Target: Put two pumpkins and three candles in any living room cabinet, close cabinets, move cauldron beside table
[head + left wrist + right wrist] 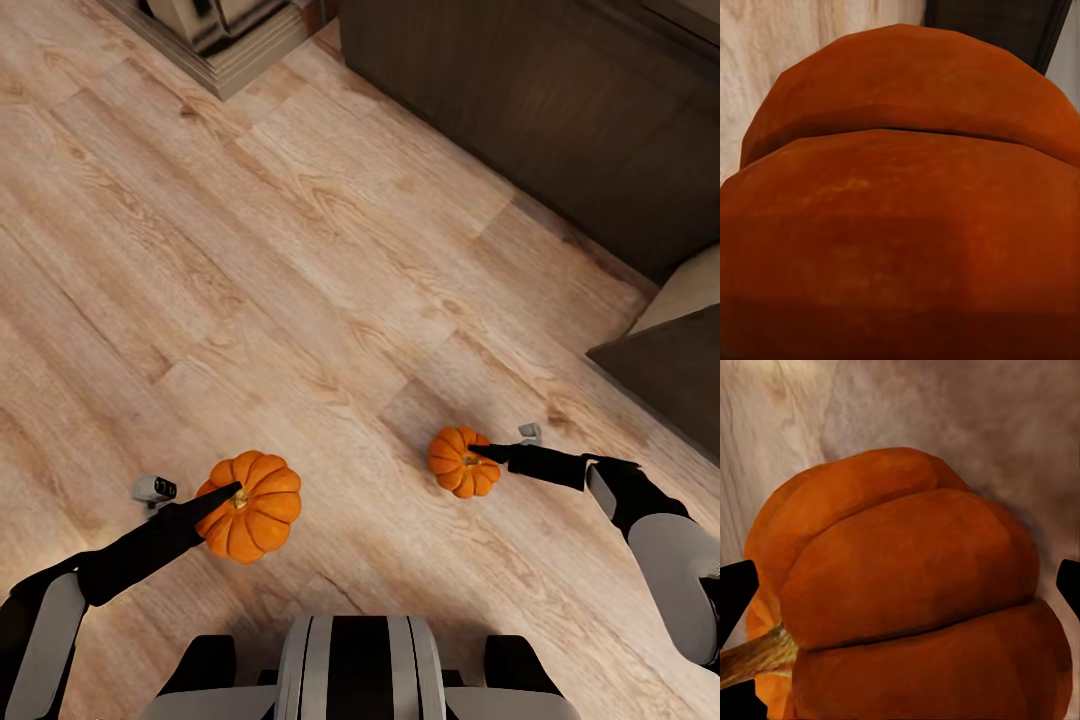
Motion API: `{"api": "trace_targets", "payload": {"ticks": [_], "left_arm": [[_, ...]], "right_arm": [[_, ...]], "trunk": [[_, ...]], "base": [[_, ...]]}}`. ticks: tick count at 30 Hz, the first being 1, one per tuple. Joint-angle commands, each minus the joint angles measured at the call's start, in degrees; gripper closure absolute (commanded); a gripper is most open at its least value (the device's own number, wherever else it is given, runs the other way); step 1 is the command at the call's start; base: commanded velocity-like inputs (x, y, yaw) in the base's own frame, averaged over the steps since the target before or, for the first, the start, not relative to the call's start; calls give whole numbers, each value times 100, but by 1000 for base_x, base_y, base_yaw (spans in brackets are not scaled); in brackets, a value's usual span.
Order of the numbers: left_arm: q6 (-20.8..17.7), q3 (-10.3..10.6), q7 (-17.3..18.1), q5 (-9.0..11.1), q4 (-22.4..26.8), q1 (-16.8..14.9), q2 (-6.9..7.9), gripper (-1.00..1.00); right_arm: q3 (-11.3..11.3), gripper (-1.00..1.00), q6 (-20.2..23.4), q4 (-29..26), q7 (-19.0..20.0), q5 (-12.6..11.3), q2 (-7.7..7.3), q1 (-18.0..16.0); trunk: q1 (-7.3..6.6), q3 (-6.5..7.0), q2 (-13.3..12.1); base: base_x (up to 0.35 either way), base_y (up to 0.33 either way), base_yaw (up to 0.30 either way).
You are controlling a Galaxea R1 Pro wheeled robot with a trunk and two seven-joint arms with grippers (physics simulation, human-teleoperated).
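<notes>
Side by side above the wood floor [330, 260], two orange pumpkins sit at my gripper tips: the larger pumpkin [250, 505] at my left gripper [228, 492], the smaller pumpkin [462, 462] at my right gripper [480, 452]. Both show stem and ribbed crown facing up to my head camera. My right fingers [736, 592] flank the smaller one at either side, gripping it; the left grip I cannot tell, the fruit crowding that wrist camera. Beyond stands the dark brown cabinet [530, 110], a part of it open at the right.
</notes>
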State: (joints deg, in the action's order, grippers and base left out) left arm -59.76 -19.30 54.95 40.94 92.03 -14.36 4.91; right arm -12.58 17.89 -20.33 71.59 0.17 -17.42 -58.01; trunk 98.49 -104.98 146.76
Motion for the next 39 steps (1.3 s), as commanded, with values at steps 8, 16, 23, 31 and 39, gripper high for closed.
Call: {"api": "trace_targets", "payload": {"ticks": [8, 16, 23, 31, 39], "left_arm": [[-24, -4, 13, -30, -1, -5, -19, 100], [-24, -4, -44, -35, -1, -13, -25, 100], [-24, 17, -132, -40, -5, -11, -35, 100], [21, 309, -181, -52, -17, -6, -34, 100], [117, 308, -183, -56, -25, 28, -40, 100]], "right_arm": [[9, 100, 337, 409, -491, 159, 103, -60], [62, 100, 465, 383, -471, 386, 214, -94], [72, 100, 470, 336, -29, 388, 339, -105], [66, 100, 454, 204, 5, 380, 318, -93], [64, 100, 453, 14, 472, 387, 310, -52]], "trunk": [[-1, -2, 1], [-1, -2, 1], [-1, -2, 1], [-1, -2, 1], [-16, 131, -7]], "base": [[0, 0, 15], [0, 0, 0], [0, 0, 0], [0, 0, 0], [0, 0, 0]]}}
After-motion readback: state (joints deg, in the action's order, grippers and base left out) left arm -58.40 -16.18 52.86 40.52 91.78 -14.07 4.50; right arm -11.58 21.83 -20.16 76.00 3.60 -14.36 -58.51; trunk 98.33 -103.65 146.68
